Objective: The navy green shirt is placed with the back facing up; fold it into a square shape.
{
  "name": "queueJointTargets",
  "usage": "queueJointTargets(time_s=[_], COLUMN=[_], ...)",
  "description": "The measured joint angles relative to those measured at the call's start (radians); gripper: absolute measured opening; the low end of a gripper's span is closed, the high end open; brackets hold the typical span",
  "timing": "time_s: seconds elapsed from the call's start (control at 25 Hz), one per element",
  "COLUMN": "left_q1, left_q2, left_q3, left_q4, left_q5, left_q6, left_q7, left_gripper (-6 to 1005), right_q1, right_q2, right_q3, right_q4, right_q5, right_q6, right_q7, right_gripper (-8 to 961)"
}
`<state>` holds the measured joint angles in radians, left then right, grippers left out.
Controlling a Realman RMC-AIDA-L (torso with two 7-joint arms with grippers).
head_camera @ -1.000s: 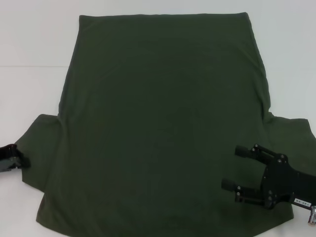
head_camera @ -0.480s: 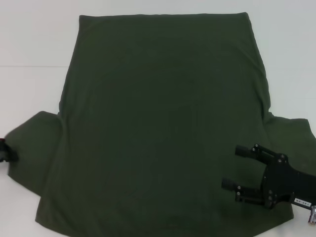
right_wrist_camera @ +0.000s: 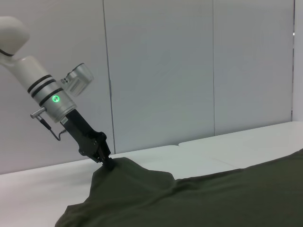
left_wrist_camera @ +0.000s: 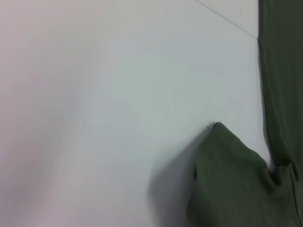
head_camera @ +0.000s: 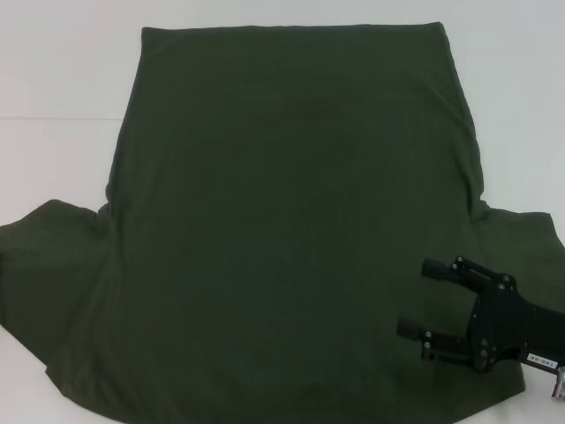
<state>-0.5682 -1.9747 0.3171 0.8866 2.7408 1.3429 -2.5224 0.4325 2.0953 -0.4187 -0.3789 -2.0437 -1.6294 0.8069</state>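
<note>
The right gripper (head_camera: 420,308) hovers low over the table's near right area, its two fingers spread apart. The left gripper (right_wrist_camera: 107,162) is pinched closed on the shirt sleeve (right_wrist_camera: 128,177), arm angled steeply down.

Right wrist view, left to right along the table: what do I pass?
White left arm with a green light → left gripper pinching the lifted sleeve → dark olive-green cotton shirt spread over the white table.

This looks like a robot lab. Behind the left claw (right_wrist_camera: 105,160) stands a plain panelled wall (right_wrist_camera: 189,71), and under it a bare white table (right_wrist_camera: 42,189).
</note>
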Motion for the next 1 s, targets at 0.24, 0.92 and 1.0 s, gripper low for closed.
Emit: queueJointTargets(time_s=[0.24,0.92,1.0], left_q1=[-0.003,-0.069,-0.085], left_q2=[0.001,-0.019,-0.028], left_q3=[0.0,0.015,0.016], left_q4=[0.005,0.017,0.016], left_q5=[-0.002,-0.156,-0.157], left_q6=[0.017,0.157,0.175], left_q7=[-0.003,-0.041,-0.041], left_gripper=[20,27,27], right_q1=[0.0,0.001,0.001], right_q2=[0.0,0.001,0.002], right_q3=[-0.001,-0.008,-0.008], right_q4=[0.002,0.005,0.005], right_q5=[0.001,0.001,0.0], right_q6=[0.0,0.0,0.0], right_q7=[0.0,0.0,0.0], right_gripper=[911,911,911])
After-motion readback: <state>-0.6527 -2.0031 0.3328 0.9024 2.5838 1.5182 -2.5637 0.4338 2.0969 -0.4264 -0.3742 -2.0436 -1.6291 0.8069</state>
